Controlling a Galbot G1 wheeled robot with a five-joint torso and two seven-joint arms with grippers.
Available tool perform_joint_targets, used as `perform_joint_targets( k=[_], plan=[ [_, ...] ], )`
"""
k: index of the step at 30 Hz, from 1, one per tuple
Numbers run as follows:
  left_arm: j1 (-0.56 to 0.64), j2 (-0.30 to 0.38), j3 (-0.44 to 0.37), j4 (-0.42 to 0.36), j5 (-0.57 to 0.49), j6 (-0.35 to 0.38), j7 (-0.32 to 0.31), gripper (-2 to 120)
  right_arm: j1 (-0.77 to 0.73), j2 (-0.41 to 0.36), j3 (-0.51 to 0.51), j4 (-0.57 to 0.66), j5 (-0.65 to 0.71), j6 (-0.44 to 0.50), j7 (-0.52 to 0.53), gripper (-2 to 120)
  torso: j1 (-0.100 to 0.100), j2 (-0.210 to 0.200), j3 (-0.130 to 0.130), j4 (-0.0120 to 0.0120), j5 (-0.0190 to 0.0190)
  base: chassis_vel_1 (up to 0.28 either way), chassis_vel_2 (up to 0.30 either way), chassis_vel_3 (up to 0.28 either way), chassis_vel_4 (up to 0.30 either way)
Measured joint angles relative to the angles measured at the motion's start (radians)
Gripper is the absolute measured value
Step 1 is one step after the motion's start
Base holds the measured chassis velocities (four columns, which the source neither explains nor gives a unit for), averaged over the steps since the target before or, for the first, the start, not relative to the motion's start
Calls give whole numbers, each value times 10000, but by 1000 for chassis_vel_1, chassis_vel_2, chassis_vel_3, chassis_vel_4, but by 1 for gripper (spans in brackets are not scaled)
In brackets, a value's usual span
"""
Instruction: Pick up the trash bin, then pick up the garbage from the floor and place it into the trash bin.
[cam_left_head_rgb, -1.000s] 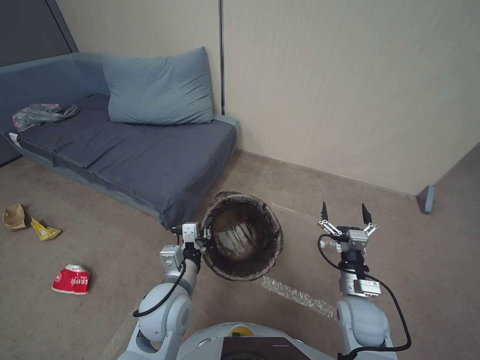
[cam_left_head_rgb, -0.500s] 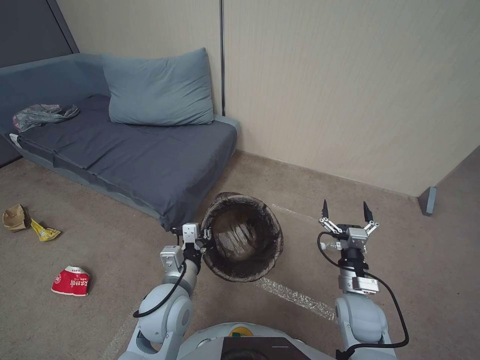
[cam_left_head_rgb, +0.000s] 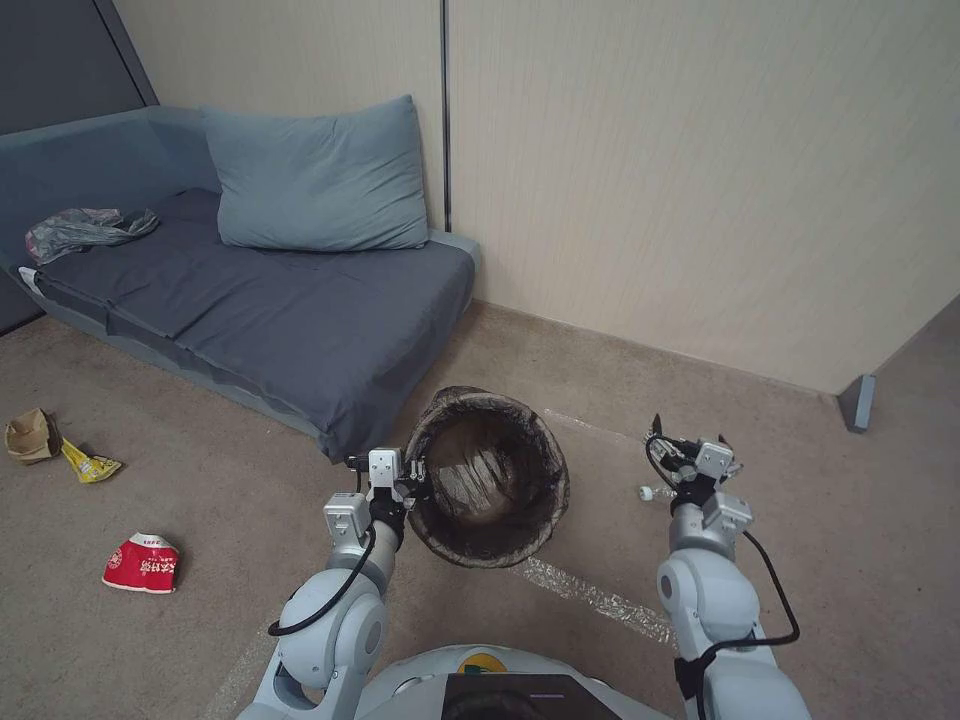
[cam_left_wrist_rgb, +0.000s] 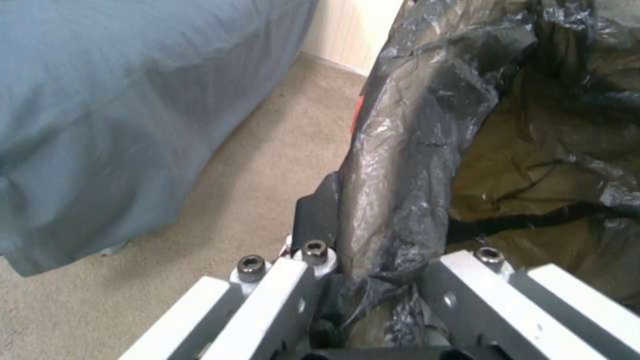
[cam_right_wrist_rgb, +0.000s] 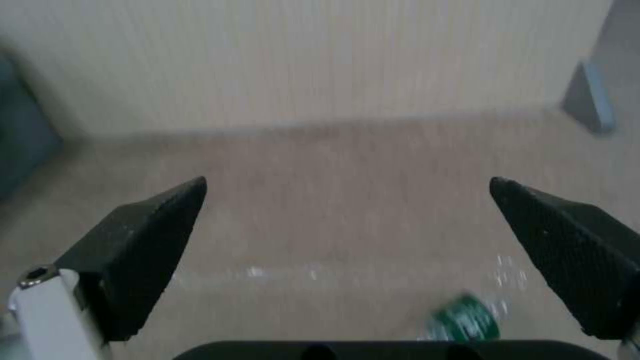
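- Trash bin (cam_left_head_rgb: 488, 478) hung tilted off the carpet in front of the robot, its open mouth turned toward the head camera, with the dark bag liner (cam_left_wrist_rgb: 407, 130) folded over the rim.
- Left gripper (cam_left_head_rgb: 412, 476) was clamped on the bin's near-left rim; in the left wrist view its 2 fingers (cam_left_wrist_rgb: 319, 212) pinched the liner and rim between them.
- Right gripper (cam_left_head_rgb: 688, 437) was raised over the carpet to the right of the bin, well apart from it, with its 2 dark fingertips (cam_right_wrist_rgb: 143, 235) spread wide and nothing between them.
- Clear bottle with a green label (cam_right_wrist_rgb: 467, 320) lay on the carpet just below the right gripper; its cap end (cam_left_head_rgb: 648, 492) showed beside that wrist in the head view.
- Crushed red-and-white paper cup (cam_left_head_rgb: 141, 563) lay on the floor far to the left of the bin.
- Tan paper bag (cam_left_head_rgb: 30, 434) and a yellow wrapper (cam_left_head_rgb: 90, 464) lay touching each other farther left, near the sofa (cam_left_head_rgb: 250, 300).
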Motion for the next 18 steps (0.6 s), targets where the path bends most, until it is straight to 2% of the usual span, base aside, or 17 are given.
perform_joint_targets(
  k=[4,10,13,18],
  plan=[
    [7,11,-40,-17,-15,-3,2,3,465,-212,-53,-670,947,-1383,437,100,0,0,0,0,1,0,0,0,0],
    [-6,17,-50,16,-19,-10,2,3,889,-202,-133,-1635,1542,-1765,791,100,0,0,0,0,0,0,0,0,0],
    [-11,-5,-12,47,-16,-13,2,3,1335,-68,-129,-2542,2099,-1911,1234,100,0,0,0,-1,1,0,0,0,0],
    [-22,-11,16,64,-6,-13,2,3,1634,41,-65,-3056,2509,-2041,1525,100,0,0,0,0,-1,0,0,0,0]
  ],
)
